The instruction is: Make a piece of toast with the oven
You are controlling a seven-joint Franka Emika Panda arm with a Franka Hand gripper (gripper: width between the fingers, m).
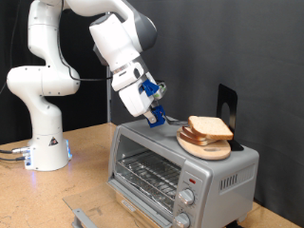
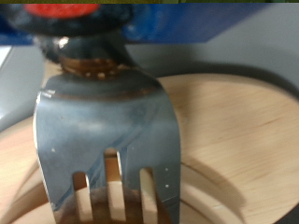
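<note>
- the gripper (image 1: pixel 155 112) sits above the oven (image 1: pixel 180 161) top, clamped on a fork (image 2: pixel 107 140).
- just beside it, bread slices (image 1: pixel 209 128) rest on a wooden plate (image 1: pixel 204 147).

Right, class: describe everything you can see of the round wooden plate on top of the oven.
The round wooden plate is pale, light-grained wood. It lies flat on the roof of the silver oven, towards the exterior view's right. About three stacked bread slices rest on it. The claw hangs just beside its left edge, and in the wrist view a metal fork reaches over its rim.
</note>
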